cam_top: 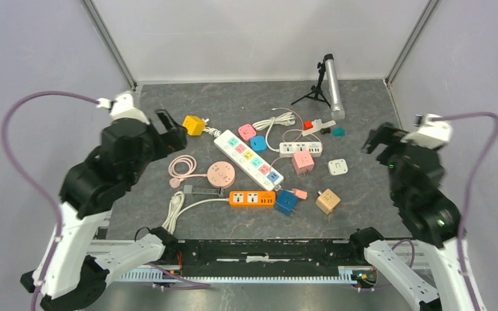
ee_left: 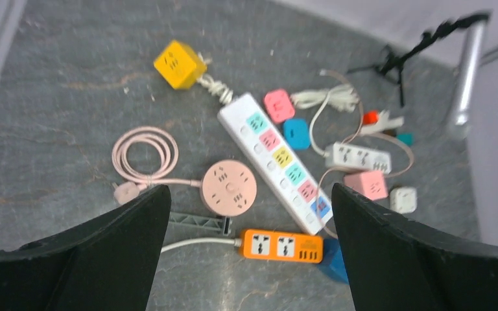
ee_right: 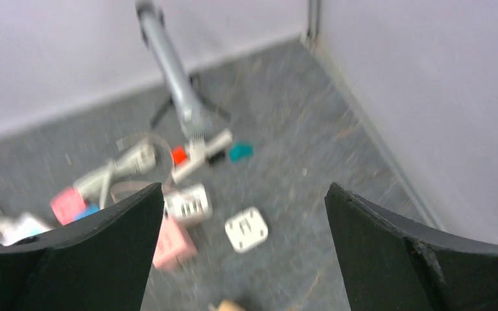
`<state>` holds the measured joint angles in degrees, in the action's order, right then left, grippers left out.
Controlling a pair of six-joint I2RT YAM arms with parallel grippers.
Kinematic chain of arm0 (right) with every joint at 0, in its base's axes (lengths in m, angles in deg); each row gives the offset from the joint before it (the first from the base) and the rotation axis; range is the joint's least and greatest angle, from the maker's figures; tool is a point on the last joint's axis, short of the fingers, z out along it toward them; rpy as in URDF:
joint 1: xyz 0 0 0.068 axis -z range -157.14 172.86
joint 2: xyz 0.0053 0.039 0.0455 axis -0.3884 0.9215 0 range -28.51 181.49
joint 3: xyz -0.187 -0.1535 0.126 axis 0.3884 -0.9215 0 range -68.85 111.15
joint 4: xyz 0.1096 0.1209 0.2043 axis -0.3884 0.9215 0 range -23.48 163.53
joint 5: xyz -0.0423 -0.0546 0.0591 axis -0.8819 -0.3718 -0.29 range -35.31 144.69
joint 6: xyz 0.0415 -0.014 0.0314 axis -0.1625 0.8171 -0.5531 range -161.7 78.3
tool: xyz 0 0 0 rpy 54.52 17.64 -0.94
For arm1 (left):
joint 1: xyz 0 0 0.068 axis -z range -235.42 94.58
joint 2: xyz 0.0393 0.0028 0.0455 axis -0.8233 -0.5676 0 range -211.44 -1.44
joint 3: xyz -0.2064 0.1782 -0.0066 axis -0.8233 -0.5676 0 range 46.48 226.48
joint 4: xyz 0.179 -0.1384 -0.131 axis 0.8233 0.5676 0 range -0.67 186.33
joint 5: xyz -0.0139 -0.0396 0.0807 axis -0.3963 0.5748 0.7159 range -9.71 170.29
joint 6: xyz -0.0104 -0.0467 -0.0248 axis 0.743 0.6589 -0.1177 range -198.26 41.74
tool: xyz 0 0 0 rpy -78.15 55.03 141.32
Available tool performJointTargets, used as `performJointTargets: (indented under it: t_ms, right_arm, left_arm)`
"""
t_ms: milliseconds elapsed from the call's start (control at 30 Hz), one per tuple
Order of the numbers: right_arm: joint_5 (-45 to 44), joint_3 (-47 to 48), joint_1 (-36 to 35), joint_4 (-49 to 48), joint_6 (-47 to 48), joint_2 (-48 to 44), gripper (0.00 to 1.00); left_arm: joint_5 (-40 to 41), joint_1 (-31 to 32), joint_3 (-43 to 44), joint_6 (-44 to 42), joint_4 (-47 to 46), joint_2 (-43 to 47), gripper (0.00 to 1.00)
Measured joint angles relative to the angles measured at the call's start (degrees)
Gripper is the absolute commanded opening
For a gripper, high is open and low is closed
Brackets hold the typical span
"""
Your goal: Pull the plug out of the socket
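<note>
Left gripper [ee_left: 249, 194] and right gripper [ee_right: 244, 188] stand fully spread, holding nothing. Blue plug [cam_top: 286, 202] lies against the end of the orange power strip [cam_top: 251, 198]. The left wrist view half hides it behind a finger; the right wrist view is blurred.

Grey table [cam_top: 369, 201]: white strip [cam_top: 247, 154], orange strip [cam_top: 251, 198], tripod [cam_top: 312, 96].

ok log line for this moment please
left claw open, empty | right claw open, empty | both above table | orange power strip not gripped
</note>
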<state>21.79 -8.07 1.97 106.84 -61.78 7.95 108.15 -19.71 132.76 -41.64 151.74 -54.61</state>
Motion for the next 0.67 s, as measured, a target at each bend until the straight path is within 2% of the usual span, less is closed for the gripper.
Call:
performJointTargets:
  t_ms: [167, 333, 667]
  right_arm:
    - [-8.9, 12.3, 0.0, 0.2, 2.3, -5.4, 0.98]
    - [-13.4, 17.0, 0.0, -0.6, 4.8, -8.4, 0.98]
    - [-16.4, 18.0, 0.0, -6.7, 9.4, -9.0, 0.98]
  left_arm:
    - [3.6, 0.0, 11.1, -0.4, 4.9, 2.5, 1.0]
    - [5.8, 0.0, 19.6, -2.4, 6.6, 5.6, 1.0]
    - [6.6, 0.0, 22.0, -6.1, 8.1, 7.8, 1.0]
